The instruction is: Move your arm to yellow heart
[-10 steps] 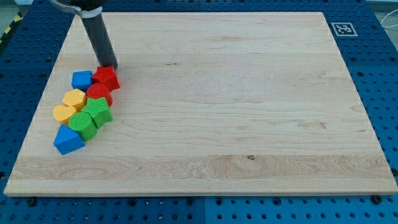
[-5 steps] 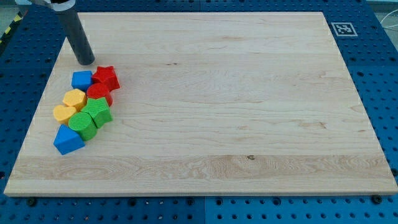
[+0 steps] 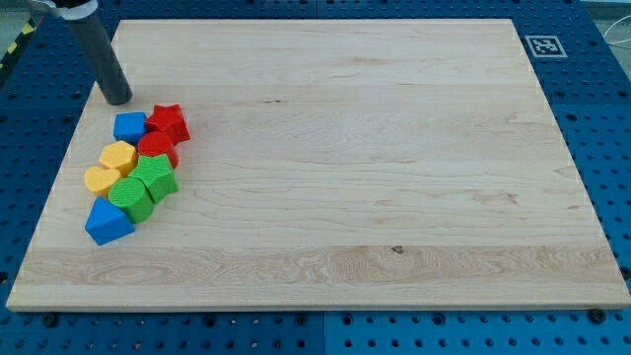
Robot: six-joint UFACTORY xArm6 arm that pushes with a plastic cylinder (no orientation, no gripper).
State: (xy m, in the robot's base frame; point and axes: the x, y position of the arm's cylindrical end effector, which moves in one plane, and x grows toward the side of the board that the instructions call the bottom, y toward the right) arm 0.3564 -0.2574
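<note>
Now, in the one camera view, my tip (image 3: 118, 100) rests on the pale wooden worktop (image 3: 394, 177) near its far left edge, just beyond the small blue cube (image 3: 129, 126) and apart from it. No fingers exist on this rod, so nothing is held. Beside that cube sits a red star (image 3: 170, 121), with another red block (image 3: 157, 148) nearer. The yellow heart (image 3: 102, 179) lies further toward the near edge, touching a second yellow block (image 3: 118, 157), a green block (image 3: 131, 195) and close to a green star (image 3: 156, 177). Nearest sits a larger blue block (image 3: 107, 222).
</note>
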